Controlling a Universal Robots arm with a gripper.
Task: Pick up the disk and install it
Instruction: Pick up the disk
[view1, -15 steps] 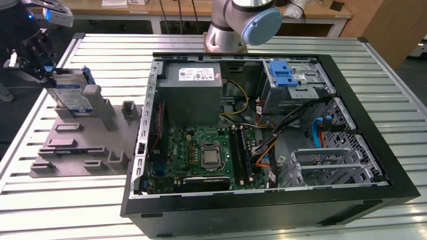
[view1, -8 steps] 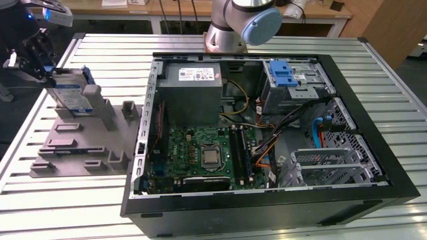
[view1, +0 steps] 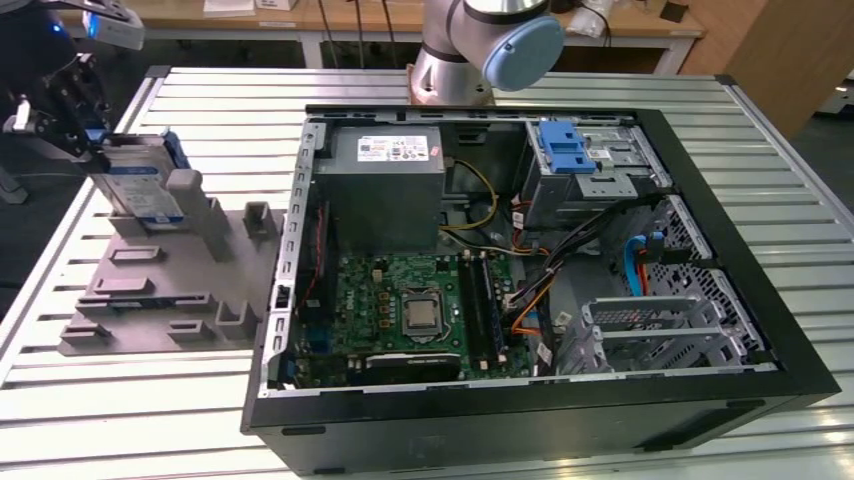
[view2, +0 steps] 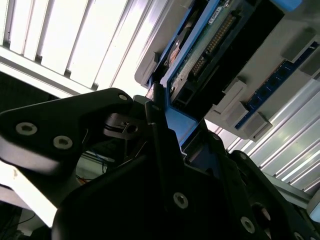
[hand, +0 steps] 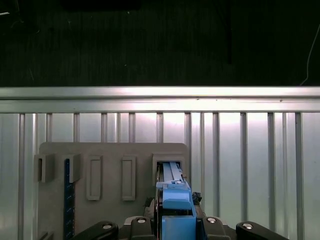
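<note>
Blue-framed disk (view1: 138, 185) upright in grey holder (view1: 147, 300); pincer (view1: 88, 135) clamped on its blue bracket edge.

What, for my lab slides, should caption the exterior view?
Hand at the disk standing in the grey fixture beside the open computer case.

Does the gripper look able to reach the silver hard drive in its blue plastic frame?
Likely yes: the gripper is right at the hard drive, whose top stands clear of the grey holder.
</note>
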